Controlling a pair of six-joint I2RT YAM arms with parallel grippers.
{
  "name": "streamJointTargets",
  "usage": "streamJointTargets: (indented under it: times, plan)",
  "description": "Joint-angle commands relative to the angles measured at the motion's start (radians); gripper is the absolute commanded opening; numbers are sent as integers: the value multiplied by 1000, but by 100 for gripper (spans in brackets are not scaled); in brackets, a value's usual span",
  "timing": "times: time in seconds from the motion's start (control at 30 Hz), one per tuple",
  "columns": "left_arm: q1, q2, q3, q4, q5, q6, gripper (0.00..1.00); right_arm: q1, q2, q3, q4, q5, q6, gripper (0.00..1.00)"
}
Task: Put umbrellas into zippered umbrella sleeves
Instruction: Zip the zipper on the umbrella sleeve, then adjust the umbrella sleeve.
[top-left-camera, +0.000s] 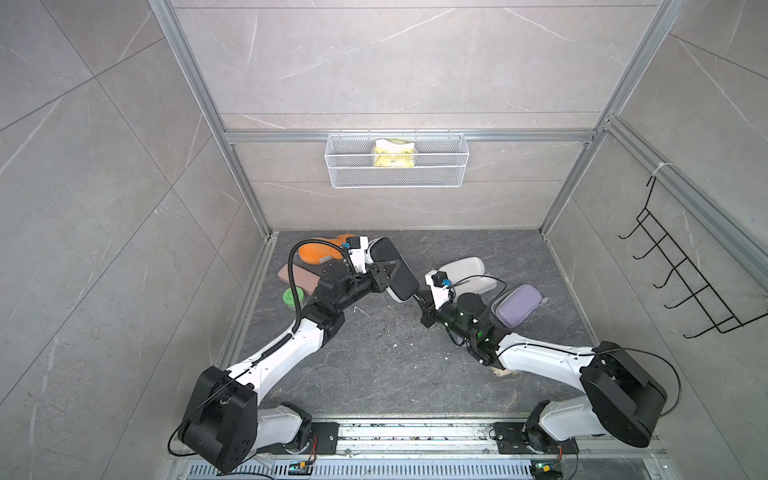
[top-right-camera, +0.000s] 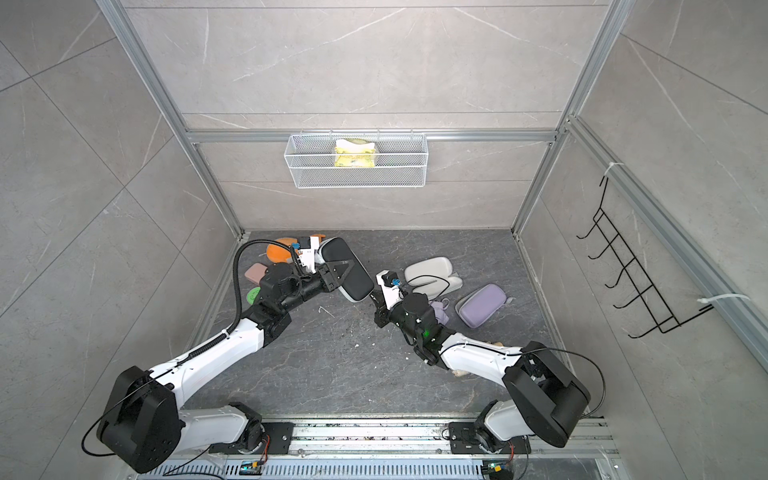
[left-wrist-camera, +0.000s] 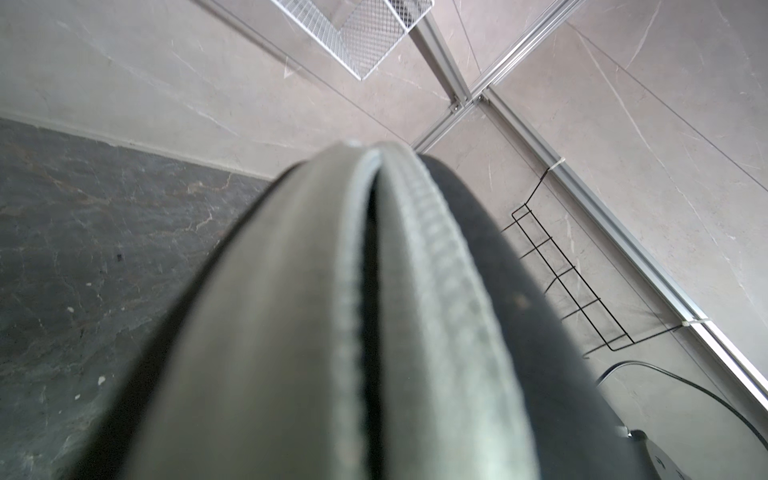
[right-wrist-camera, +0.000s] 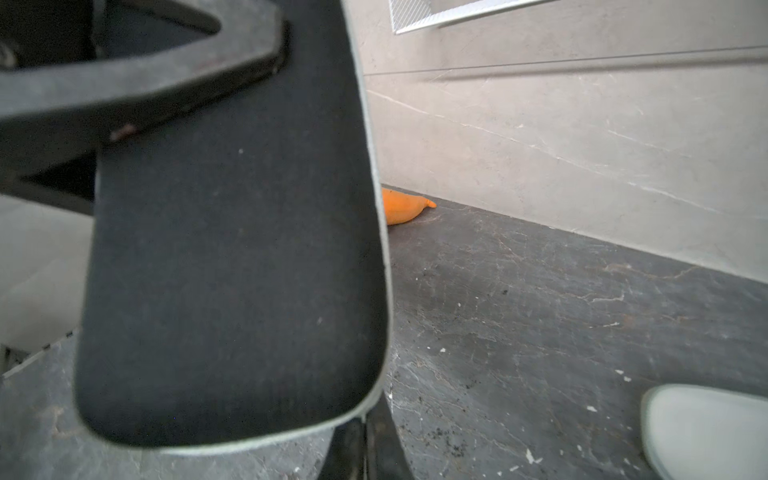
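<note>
Over the dark floor (top-left-camera: 395, 374), left gripper (top-left-camera: 392, 269) clamped the black sleeve (top-left-camera: 405, 283); right gripper (top-left-camera: 419, 298), shut at its zip edge, could slip that thin hold.

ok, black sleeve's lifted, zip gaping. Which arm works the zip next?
Right, likely. The left gripper clamps the black sleeve, holding it up. The right gripper sits shut at the sleeve's near zip edge, so it is placed to pull.

Both top views look steeply down from the near side; both wrist views sit close against the black sleeve (right-wrist-camera: 232, 270).
</note>
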Motion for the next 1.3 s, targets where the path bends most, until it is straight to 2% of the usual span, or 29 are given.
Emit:
streamJointTargets:
  times: [0.0, 0.17, 0.23, 0.27, 0.33, 0.4, 0.5, 0.57, 0.63, 0.73, 0.83, 0.93, 1.17, 1.27]
  plan:
    - [21, -6, 82, -128, 239, 5, 6, -68, -32, 75, -77, 43, -126, 0]
    - [29, 34, 127, -259, 362, 62, 6, -94, 16, 205, -182, -83, -176, 0]
    - [34, 43, 142, -297, 382, 99, 6, -94, 32, 263, -264, -158, -176, 0]
    - [42, 43, 149, -318, 384, 125, 7, -94, 33, 279, -296, -191, -158, 3]
    - [70, 36, 151, -329, 385, 159, 7, -95, 20, 271, -331, -217, -104, 28]
    - [103, 29, 148, -331, 404, 196, 7, -119, -15, 244, -361, -247, -54, 43]
    - [119, 31, 155, -374, 437, 284, 8, -190, -65, 242, -429, -366, 57, 55]
    - [119, 44, 164, -397, 481, 350, 9, -225, -74, 278, -479, -491, 120, 64]
    - [119, 55, 175, -414, 516, 398, 11, -234, -56, 329, -513, -626, 154, 70]
    - [114, 71, 194, -446, 590, 464, 12, -236, 16, 397, -468, -833, 221, 76]
    - [103, 82, 214, -473, 642, 519, 13, -236, 96, 488, -505, -892, 236, 80]
    - [85, 87, 229, -500, 664, 570, 13, -237, 145, 545, -515, -942, 232, 80]
    - [66, 97, 234, -509, 687, 636, 13, -236, 230, 611, -549, -1107, 187, 70]
    - [59, 110, 250, -547, 701, 678, 13, -236, 246, 623, -496, -1153, 204, 62]
